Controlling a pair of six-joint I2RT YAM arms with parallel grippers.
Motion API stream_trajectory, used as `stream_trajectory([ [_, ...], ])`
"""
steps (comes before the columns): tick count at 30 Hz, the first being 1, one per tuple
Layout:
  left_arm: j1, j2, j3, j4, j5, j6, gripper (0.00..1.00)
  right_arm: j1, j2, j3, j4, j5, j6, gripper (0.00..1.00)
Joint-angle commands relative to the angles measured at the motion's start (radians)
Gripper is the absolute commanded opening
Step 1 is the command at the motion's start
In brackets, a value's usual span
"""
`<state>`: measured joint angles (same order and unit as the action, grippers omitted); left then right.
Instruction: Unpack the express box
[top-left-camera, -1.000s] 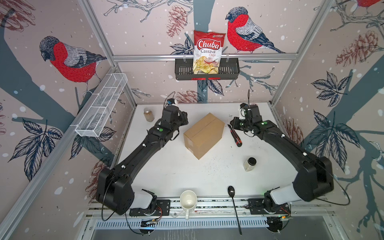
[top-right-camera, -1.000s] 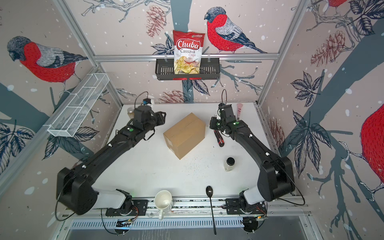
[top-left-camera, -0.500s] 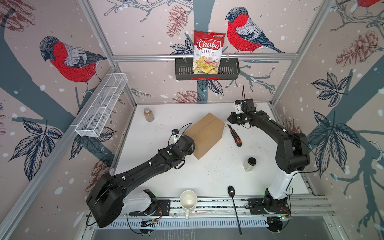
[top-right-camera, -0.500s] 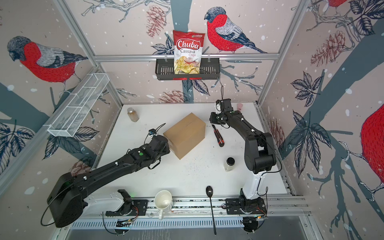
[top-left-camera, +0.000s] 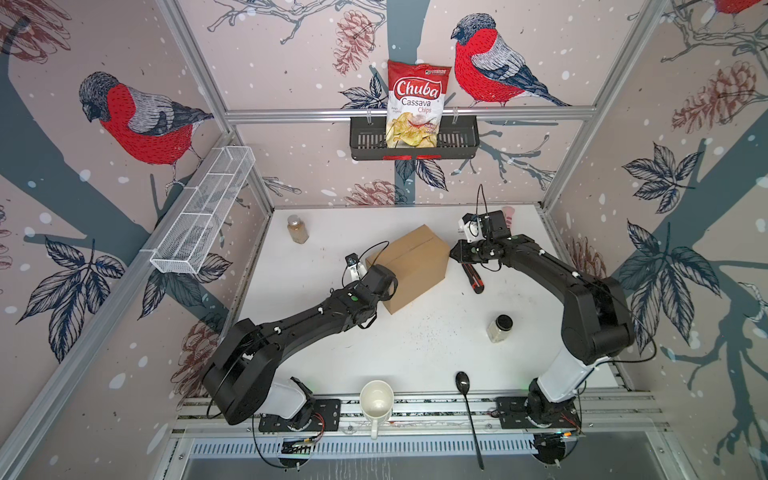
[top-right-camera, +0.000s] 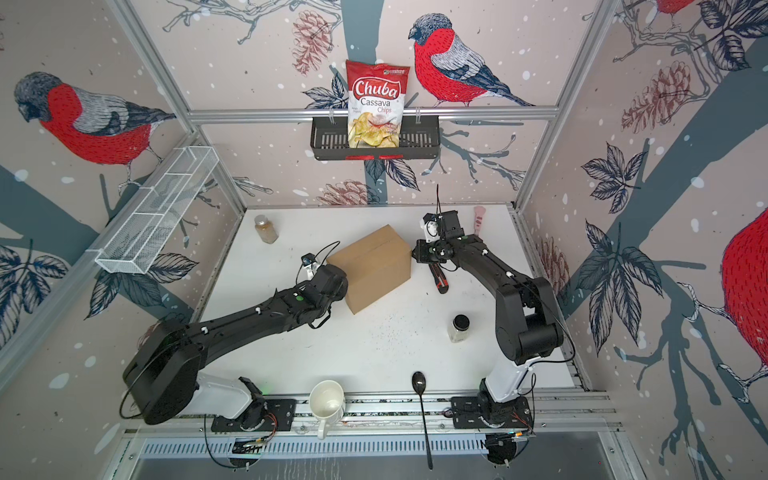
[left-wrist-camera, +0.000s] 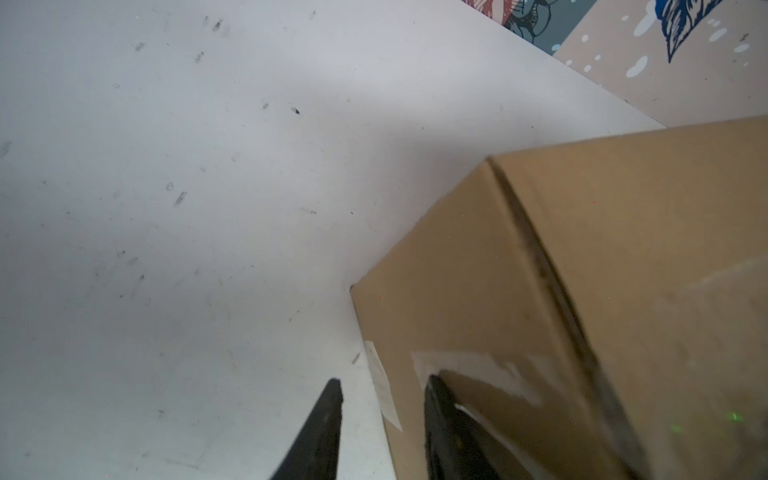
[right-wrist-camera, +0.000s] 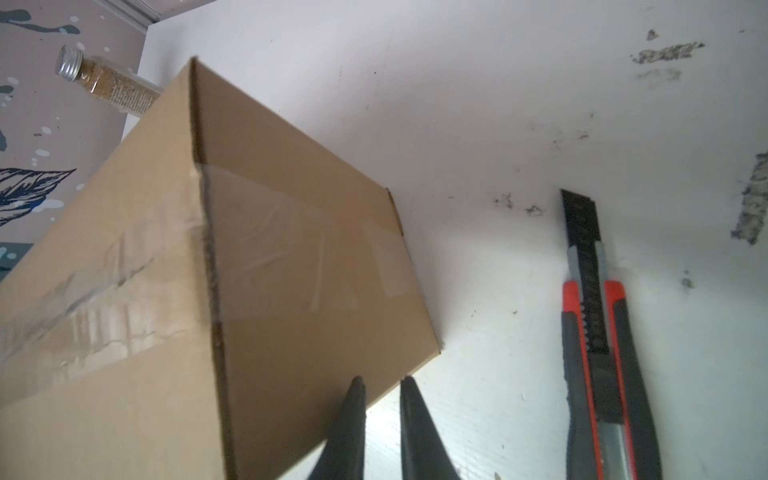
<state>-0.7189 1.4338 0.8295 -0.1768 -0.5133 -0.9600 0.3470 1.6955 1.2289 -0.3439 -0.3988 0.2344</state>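
The express box (top-left-camera: 411, 266) (top-right-camera: 374, 266) is a shut brown carton, clear tape along its seams, lying at an angle mid-table. My left gripper (top-left-camera: 390, 286) (left-wrist-camera: 382, 386) is low at its near-left end. It stands open across the end face's bottom edge in my wrist view: one finger (left-wrist-camera: 440, 415) on the taped end face, the other (left-wrist-camera: 328, 415) over bare table. My right gripper (top-left-camera: 454, 254) (right-wrist-camera: 382, 380) is shut with nothing in it, tips at the near upright edge of the box's right end face (right-wrist-camera: 311, 270).
A red and black box cutter (top-left-camera: 473, 280) (right-wrist-camera: 594, 332) lies just right of the box, blade out. A brown spice jar (top-left-camera: 298, 228) stands back left, a black-lidded jar (top-left-camera: 500, 328) front right. A mug (top-left-camera: 376, 401) and spoon (top-left-camera: 467, 399) lie at the front edge. A chips bag (top-left-camera: 415, 104) sits in the black wall basket (top-left-camera: 457, 137).
My left arm swung from behind the box's back-left side round to its near-left end. My right gripper came down a little by the box's right end. The box turned slightly.
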Motion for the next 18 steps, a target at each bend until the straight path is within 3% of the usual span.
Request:
stream_trajectory([
  [1, 0.019, 0.014, 0.014, 0.053, -0.016, 0.026, 0.35, 0.027, -0.045, -0.042, 0.047, -0.043, 0.006, 0.1],
  [8, 0.109, 0.014, 0.008, 0.111, 0.002, 0.119, 0.35, 0.145, -0.193, -0.195, 0.077, -0.001, 0.065, 0.11],
  [12, 0.208, 0.038, 0.028, 0.15, 0.03, 0.187, 0.36, 0.238, -0.313, -0.319, 0.104, 0.033, 0.138, 0.12],
  [18, 0.341, 0.063, 0.085, 0.145, 0.08, 0.21, 0.36, 0.224, -0.432, -0.348, 0.043, 0.137, 0.156, 0.14],
])
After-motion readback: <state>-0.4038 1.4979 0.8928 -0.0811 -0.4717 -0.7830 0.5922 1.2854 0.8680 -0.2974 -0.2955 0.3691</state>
